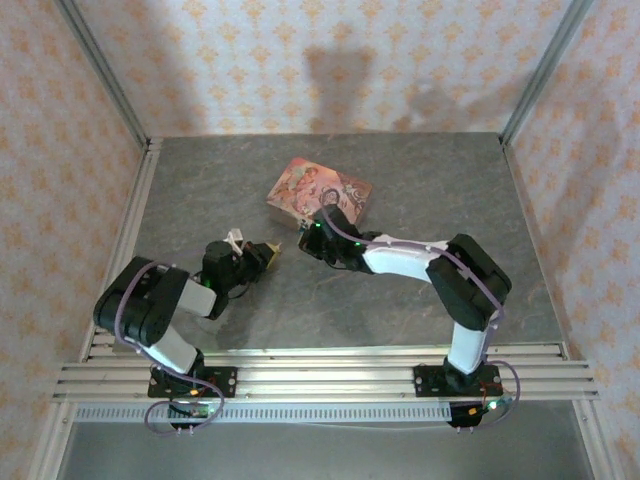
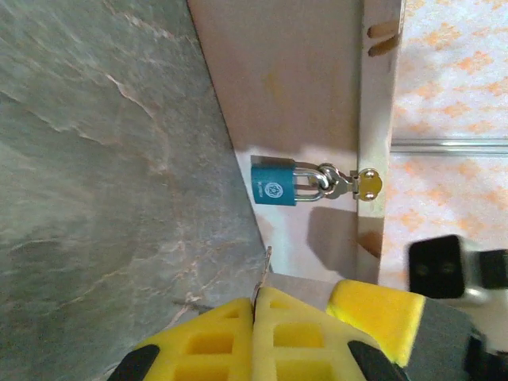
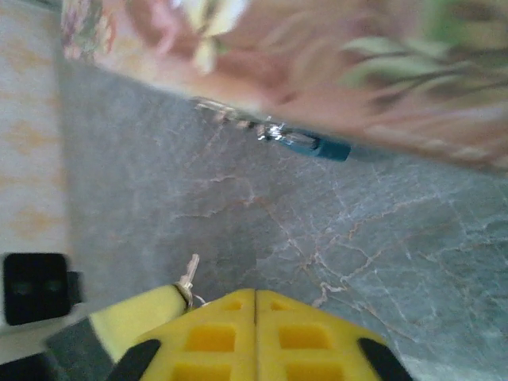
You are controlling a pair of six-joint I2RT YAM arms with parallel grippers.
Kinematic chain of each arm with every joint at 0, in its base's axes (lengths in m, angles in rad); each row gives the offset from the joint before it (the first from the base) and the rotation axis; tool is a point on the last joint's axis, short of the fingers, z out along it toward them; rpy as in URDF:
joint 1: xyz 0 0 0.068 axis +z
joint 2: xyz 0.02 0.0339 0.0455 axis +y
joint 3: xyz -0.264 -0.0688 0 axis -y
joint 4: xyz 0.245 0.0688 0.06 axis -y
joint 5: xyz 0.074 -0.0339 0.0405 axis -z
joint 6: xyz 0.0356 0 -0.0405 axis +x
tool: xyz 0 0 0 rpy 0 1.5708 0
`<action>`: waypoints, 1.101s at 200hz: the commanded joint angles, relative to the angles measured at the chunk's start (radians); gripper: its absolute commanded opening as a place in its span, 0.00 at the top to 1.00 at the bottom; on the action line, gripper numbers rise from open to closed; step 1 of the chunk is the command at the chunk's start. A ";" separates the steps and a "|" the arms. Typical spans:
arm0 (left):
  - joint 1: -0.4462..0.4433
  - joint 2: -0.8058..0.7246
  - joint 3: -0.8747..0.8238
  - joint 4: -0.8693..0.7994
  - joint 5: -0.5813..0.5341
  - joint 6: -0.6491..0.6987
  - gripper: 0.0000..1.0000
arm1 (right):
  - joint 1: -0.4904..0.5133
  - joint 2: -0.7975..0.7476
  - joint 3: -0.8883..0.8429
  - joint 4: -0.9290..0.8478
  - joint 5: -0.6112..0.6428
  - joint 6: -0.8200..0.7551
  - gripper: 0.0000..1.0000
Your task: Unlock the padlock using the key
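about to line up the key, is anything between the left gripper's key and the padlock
Nothing visible does. In the left wrist view the thin silvery metal key, pinched in the shut left gripper, faces the small blue padlock across bare pale surface. The right gripper's yellow finger sits off to the side.

Entry: lettering I can read, none. Padlock (image 2: 274, 182), from my left wrist view: small round pale emblem and a line of tiny print on its blue body, too small to read.
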 commanded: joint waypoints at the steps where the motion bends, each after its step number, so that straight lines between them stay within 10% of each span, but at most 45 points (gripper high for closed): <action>1: 0.022 -0.096 0.019 -0.231 0.010 0.177 1.00 | 0.072 0.025 0.160 -0.381 0.315 -0.153 0.77; 69: 0.068 -0.355 0.101 -0.664 -0.007 0.427 1.00 | 0.111 0.245 0.421 -0.562 0.494 -0.164 0.69; 220: 0.072 -0.417 0.086 -0.690 0.007 0.438 1.00 | -0.123 0.033 0.177 -0.470 0.439 -0.280 0.70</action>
